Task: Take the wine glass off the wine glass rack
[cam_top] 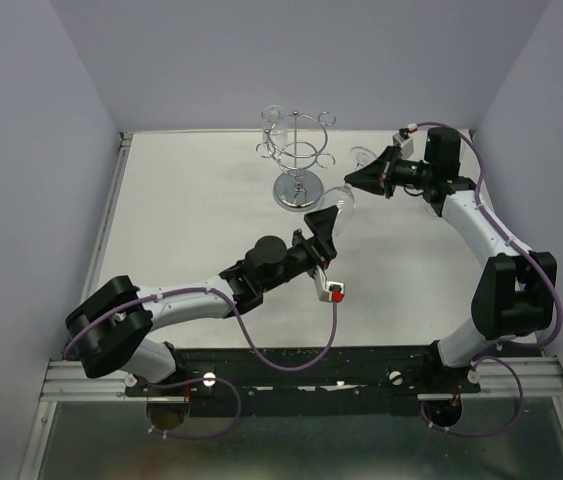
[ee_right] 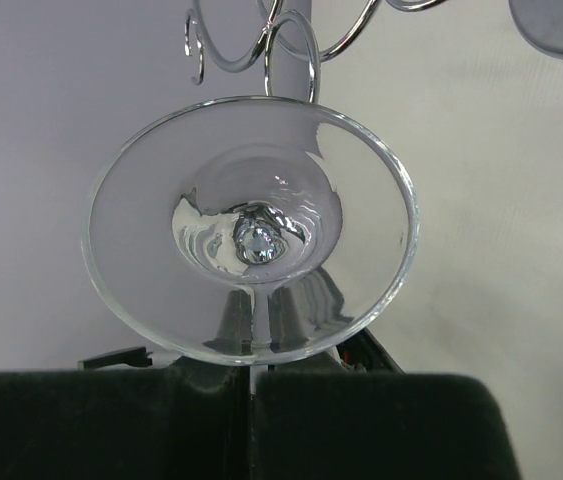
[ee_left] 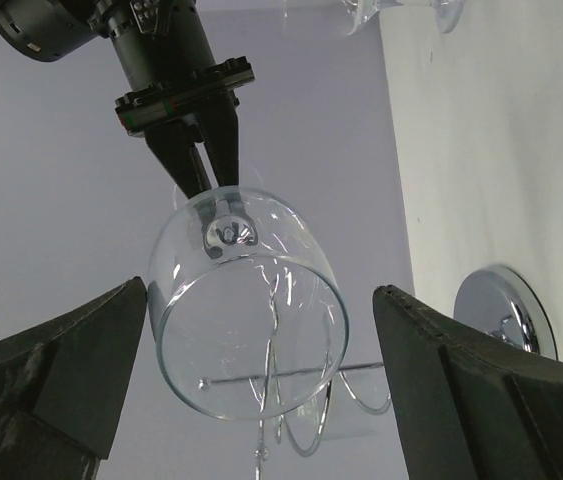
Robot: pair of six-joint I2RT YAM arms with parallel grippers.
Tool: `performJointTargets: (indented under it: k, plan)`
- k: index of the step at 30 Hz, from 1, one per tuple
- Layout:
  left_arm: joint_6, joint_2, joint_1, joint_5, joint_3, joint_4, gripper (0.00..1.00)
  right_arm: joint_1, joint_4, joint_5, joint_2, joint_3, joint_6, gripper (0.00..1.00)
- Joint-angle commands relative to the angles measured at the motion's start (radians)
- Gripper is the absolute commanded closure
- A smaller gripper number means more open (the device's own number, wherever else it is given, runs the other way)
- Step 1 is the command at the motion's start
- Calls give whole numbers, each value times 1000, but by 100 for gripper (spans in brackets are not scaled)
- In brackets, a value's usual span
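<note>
The clear wine glass [cam_top: 348, 198] hangs tilted in the air to the right of the chrome wine glass rack [cam_top: 296, 152], apart from its hooks. My right gripper [cam_top: 369, 180] is shut on the glass's stem. In the right wrist view the glass [ee_right: 251, 235] fills the frame, and its stem runs down into the closed right gripper [ee_right: 253, 385]. My left gripper [cam_top: 331, 218] is open. In the left wrist view the bowl [ee_left: 246, 310] sits between its two spread fingers [ee_left: 51, 370] without touching them, and the right gripper [ee_left: 201, 170] pinches the stem above.
The rack's mirrored round base [ee_left: 506, 310] stands on the white table [cam_top: 191, 220], left of the bowl. Its wire hooks [ee_right: 281, 35] show above the glass in the right wrist view. Grey walls [cam_top: 21, 150] close in the table on the left, back and right.
</note>
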Motion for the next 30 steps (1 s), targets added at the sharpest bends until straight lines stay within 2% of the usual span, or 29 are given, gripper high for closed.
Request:
performJointTargets:
  k: [1,5,11,13,17,19,21,22,27,28,29,30]
  plan:
    - [21,38,-5,-36,26,80,1,4,19,-48,2,-13,35,99]
    - [41,69,-5,-36,26,135,3,4,19,-42,-1,-21,36,99]
    - [38,86,-5,-82,50,123,19,4,-2,-24,-1,-15,18,99]
    - [39,83,-5,-82,52,121,19,4,-13,-15,0,-12,12,99]
    - [36,80,-5,-84,59,123,21,4,-36,16,8,-21,1,90]
    - [35,75,-5,-87,63,118,25,4,-48,27,8,-24,-7,78]
    - [30,71,-5,-88,64,114,38,4,-57,42,11,-27,-11,63]
    - [29,69,-5,-88,64,109,41,4,-59,48,11,-29,-16,56]
    - [7,60,-5,-93,63,95,43,4,-93,93,12,-29,-37,26]
    - [-2,60,-5,-97,64,91,43,4,-108,105,11,-29,-45,15]
    - [-16,58,-5,-105,70,82,44,4,-120,113,11,-27,-54,0]
    - [-30,57,-6,-113,76,68,44,4,-134,123,8,-26,-68,0]
